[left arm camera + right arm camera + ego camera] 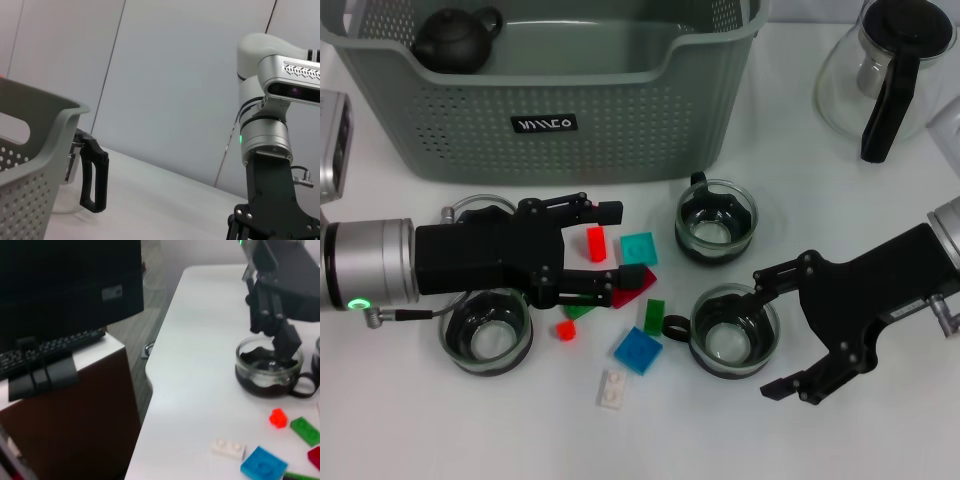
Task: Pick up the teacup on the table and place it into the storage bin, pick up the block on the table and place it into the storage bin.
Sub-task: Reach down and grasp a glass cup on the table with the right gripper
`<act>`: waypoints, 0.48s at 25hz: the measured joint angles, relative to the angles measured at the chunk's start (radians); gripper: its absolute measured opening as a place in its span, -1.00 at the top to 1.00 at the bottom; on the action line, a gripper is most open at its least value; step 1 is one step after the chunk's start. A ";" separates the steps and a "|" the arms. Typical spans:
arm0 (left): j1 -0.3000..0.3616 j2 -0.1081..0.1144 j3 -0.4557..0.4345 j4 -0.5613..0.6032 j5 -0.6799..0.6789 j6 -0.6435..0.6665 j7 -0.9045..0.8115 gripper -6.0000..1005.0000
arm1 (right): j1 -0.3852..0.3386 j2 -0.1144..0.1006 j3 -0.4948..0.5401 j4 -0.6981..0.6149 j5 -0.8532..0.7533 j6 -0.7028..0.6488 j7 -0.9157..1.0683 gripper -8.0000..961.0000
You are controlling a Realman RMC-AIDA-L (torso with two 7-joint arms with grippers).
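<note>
Teacups, four that we count, sit on the table (800, 200); the nearest teacup (734, 331) is at four o'clock from the storage bin (550, 90). Our right pincer (772, 330) is spread just beside it. Our left pincer (612, 250) stands spread well above the blocks.

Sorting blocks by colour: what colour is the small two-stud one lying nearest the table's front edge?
White, clearest in the head view.
</note>
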 joint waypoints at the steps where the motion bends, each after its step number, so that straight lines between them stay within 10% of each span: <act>1: 0.000 0.000 -0.001 0.000 0.000 0.000 0.000 -0.74 | 0.002 0.001 -0.009 -0.011 -0.007 0.001 0.013 -0.90; 12: -0.004 -0.006 -0.005 -0.022 -0.004 -0.038 0.001 -0.74 | 0.010 0.014 -0.138 -0.133 -0.052 0.006 0.092 -0.90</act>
